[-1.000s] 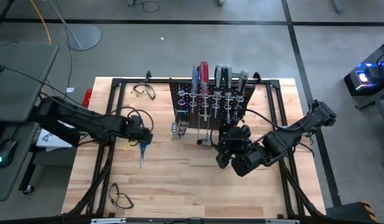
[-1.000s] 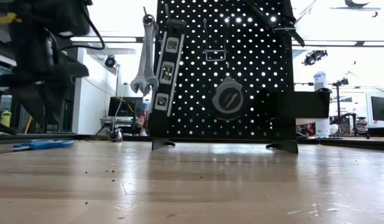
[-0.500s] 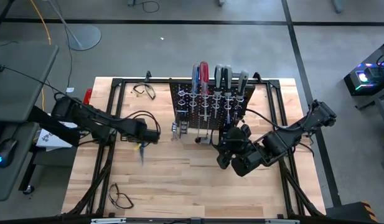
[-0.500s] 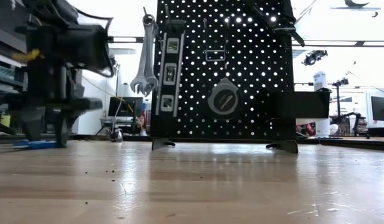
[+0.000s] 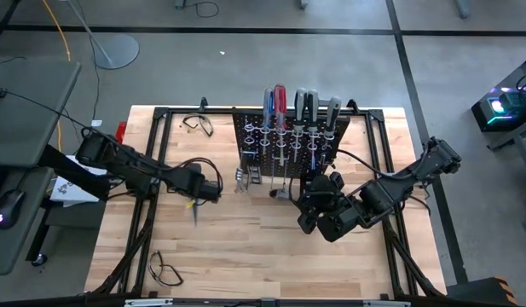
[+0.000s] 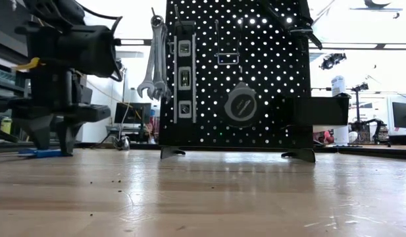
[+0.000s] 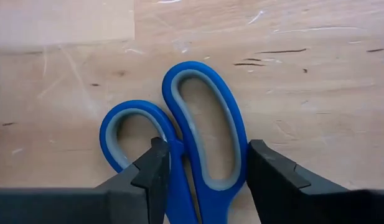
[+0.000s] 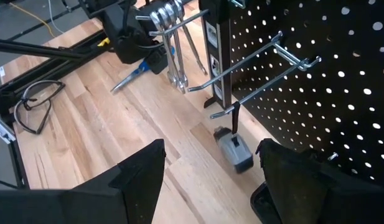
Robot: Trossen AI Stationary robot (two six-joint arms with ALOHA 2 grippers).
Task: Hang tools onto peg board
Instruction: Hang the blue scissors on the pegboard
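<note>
On the wooden table (image 5: 245, 247), the peg board (image 5: 284, 149) stood upright at the far middle, already carrying a row of screwdrivers (image 5: 288, 102) along its top and wrenches (image 6: 153, 59) on a hook at its left edge, so most of the hanging appeared done. Over the preceding second the left arm had swung rightward and lowered over the blue-handled scissors (image 7: 192, 143), which lay flat on the table left of the board, well apart from it; a pickup of this remaining tool was judged to be under way. At this moment the left gripper (image 7: 204, 165) stood low over the scissors with its fingers apart, one finger (image 7: 151, 171) set in the smaller handle loop and the other (image 7: 272, 171) outside the larger loop, so that the larger loop lay between them; firm contact could not be confirmed and no lift had begun. Right of centre, the right gripper (image 8: 207, 165) waited with its jaws wide and empty, high in front of the board's right part, facing a pair of hooks (image 8: 260, 68) and a grey tape measure hanging from them.
</note>
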